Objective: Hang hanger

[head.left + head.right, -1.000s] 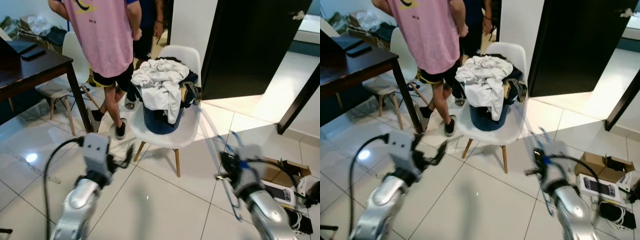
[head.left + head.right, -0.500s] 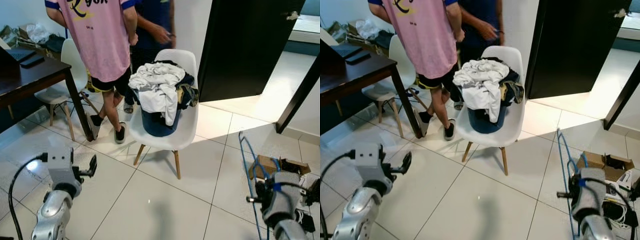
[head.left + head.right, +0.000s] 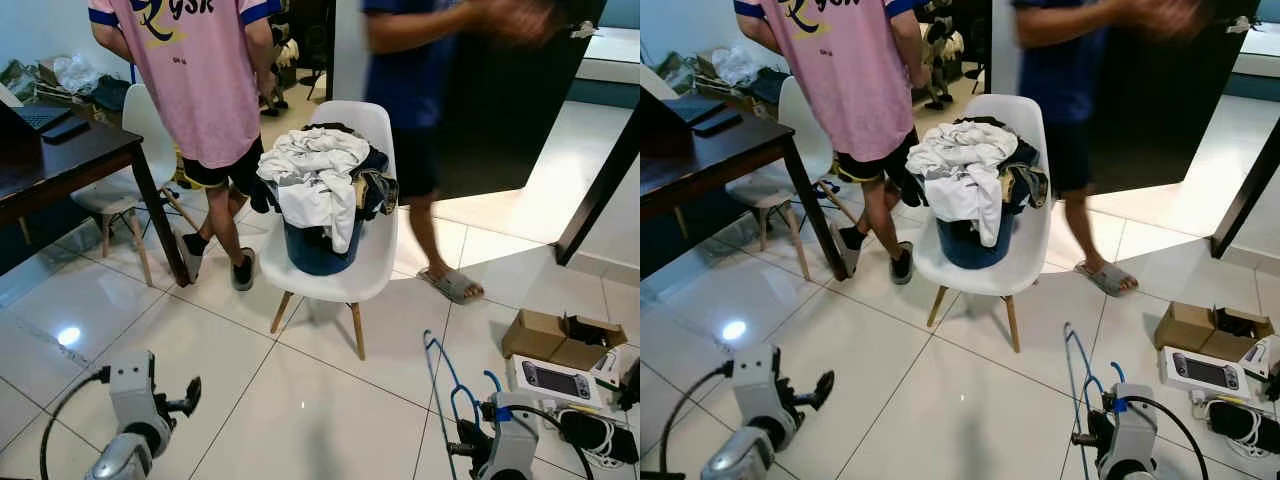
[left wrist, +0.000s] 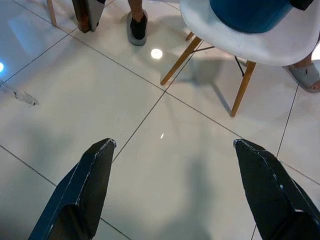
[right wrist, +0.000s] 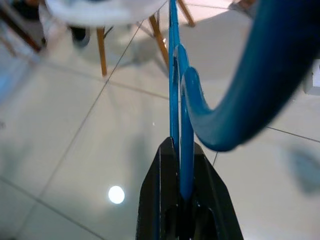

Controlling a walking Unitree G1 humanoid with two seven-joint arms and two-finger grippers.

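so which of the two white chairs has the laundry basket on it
The nearer white chair in the middle of the floor: it carries the blue basket heaped with clothes. The other chair stands by the dark table, its seat bare.

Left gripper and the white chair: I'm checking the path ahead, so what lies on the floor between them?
Bare white tile. The left wrist view shows it best: past the open left gripper, only glossy floor reaches the white chair legs.

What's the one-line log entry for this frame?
right gripper: shut on blue hanger | left gripper: open, over floor | hanger: unhung
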